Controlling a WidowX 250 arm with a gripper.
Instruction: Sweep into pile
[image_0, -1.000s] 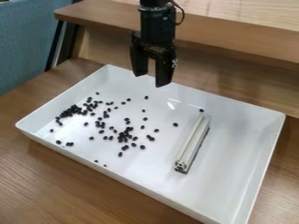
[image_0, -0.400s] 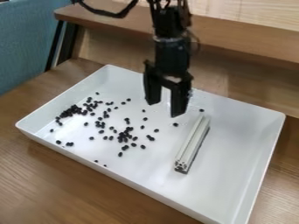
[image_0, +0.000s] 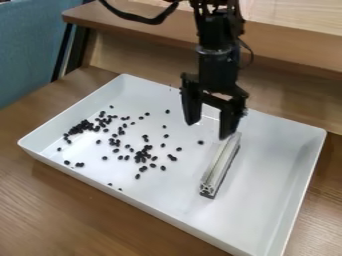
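A wooden table (image_0: 67, 210) is seen from above at a slant, with a wooden shelf (image_0: 294, 46) along its far side and blue cloth (image_0: 30, 52) at the upper left. On the table a white tray (image_0: 270, 185) is set askew, its long sides running from upper left to lower right. Above the far part of the tray the black gripper (image_0: 208, 130) is hung pointing down, its fingers spread well apart — released, with the gap between them unfilled. The fingertip on the view's right is seen by the bar's far end; whether the two are touching cannot be told. The metal bar (image_0: 221, 162) is laid flat on the tray floor, right of the middle. Its long axis is slanted from the far end, up and to the right, to the near end, down and to the left — roughly in line with the tray's right-hand short side. At the near end its grooved end face is turned toward the camera. Small black beans (image_0: 139, 156) are scattered over the left half of the tray, bunched most thickly near the left wall and in a looser clump nearer the middle. One bean is seen apart, just left of the bar.
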